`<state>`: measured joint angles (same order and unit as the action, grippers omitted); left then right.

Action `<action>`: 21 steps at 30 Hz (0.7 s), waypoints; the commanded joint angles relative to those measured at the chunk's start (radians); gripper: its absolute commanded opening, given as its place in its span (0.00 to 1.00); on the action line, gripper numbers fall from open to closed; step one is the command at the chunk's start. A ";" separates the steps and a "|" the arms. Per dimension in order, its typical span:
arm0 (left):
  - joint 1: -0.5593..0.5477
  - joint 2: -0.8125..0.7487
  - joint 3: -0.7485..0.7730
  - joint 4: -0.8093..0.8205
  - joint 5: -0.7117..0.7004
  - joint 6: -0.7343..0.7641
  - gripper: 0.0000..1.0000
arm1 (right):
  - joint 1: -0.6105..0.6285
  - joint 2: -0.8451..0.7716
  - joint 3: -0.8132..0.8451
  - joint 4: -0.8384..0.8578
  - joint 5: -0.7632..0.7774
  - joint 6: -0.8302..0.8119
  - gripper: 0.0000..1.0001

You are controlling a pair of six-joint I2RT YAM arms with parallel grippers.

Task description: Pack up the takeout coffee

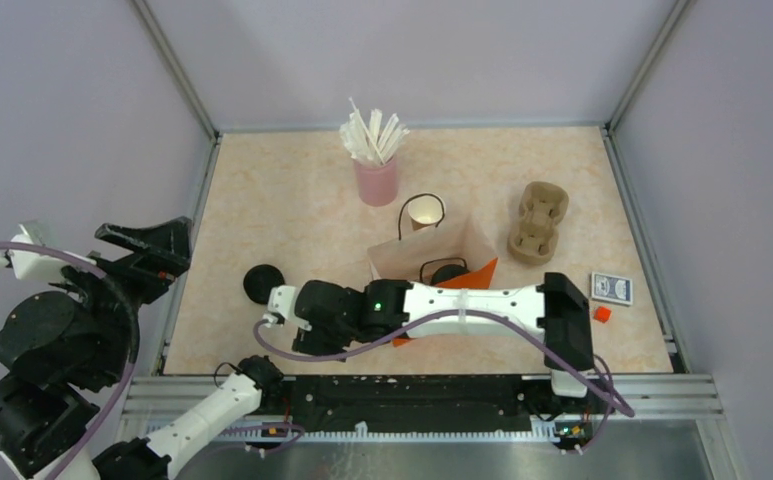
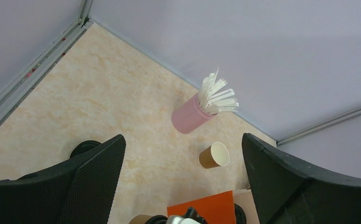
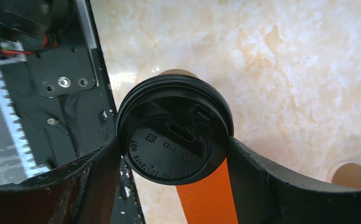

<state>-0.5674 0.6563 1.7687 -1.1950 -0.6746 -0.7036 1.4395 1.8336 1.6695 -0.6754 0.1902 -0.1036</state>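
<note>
Right wrist: right gripper [image 3: 173, 154] clamps the cup [image 3: 178, 73] by its lid [image 3: 173, 135], left of the bag [image 1: 432, 255]; left gripper [image 2: 182, 140] gapes wide, empty. Squeezing the rim could pop the lid off.

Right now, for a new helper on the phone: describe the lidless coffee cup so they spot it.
Find the pink cup of straws by the back wall; the open cup stands just right of it, behind the orange bag. Brown outside, white inside, it has no black lid, unlike the lidded cup in the right claw.
</note>
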 commanded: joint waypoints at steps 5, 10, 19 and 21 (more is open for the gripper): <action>-0.006 -0.002 -0.030 0.042 0.030 0.051 0.99 | 0.014 0.140 0.077 0.005 0.042 -0.014 0.73; -0.005 0.005 -0.045 0.030 0.035 0.065 0.99 | 0.011 0.162 0.101 -0.035 0.053 -0.003 0.82; -0.005 0.021 -0.068 0.050 0.058 0.092 0.99 | -0.003 0.108 0.140 -0.057 0.034 -0.005 0.96; -0.006 0.023 -0.075 0.059 0.067 0.099 0.99 | -0.005 0.099 0.162 -0.071 0.027 0.000 0.96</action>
<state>-0.5705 0.6567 1.7100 -1.1877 -0.6350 -0.6338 1.4414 1.9808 1.7439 -0.7265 0.2298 -0.1108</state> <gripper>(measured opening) 0.987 0.958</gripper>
